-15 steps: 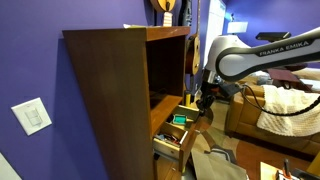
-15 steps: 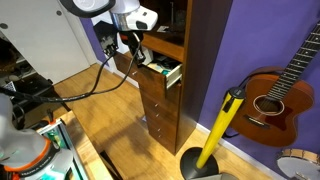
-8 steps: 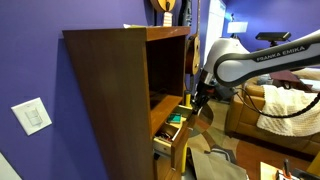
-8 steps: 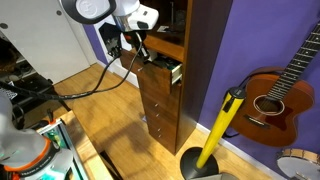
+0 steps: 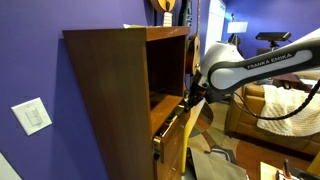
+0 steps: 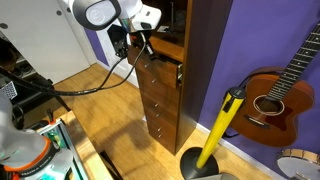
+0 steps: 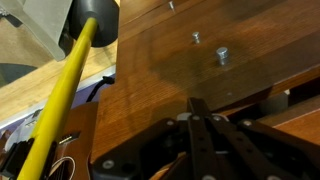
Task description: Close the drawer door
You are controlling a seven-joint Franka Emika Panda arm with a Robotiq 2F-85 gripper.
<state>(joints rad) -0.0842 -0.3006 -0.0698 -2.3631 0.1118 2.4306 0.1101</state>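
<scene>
Drawer door (image 6: pixel 160 68) sits nearly flush with its cabinet (image 6: pixel 197 90); I see only a thin gap left. Gripper (image 7: pixel 195 108) meets its front, fingers pinched together, empty.

Drawer door (image 5: pixel 172 128) nearly shut; gripper (image 5: pixel 188 100) against front.

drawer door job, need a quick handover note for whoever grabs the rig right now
Gripper: shut, holding nothing, tips against the flat wood front of the drawer door, as far as the wrist view shows.
Drawer door: top drawer of the tall brown cabinet, nearly in; a narrow gap at its side shows in both exterior views.
Done: most of the push.
Left: press straight in until the front sits flush, then back the arm off.
</scene>
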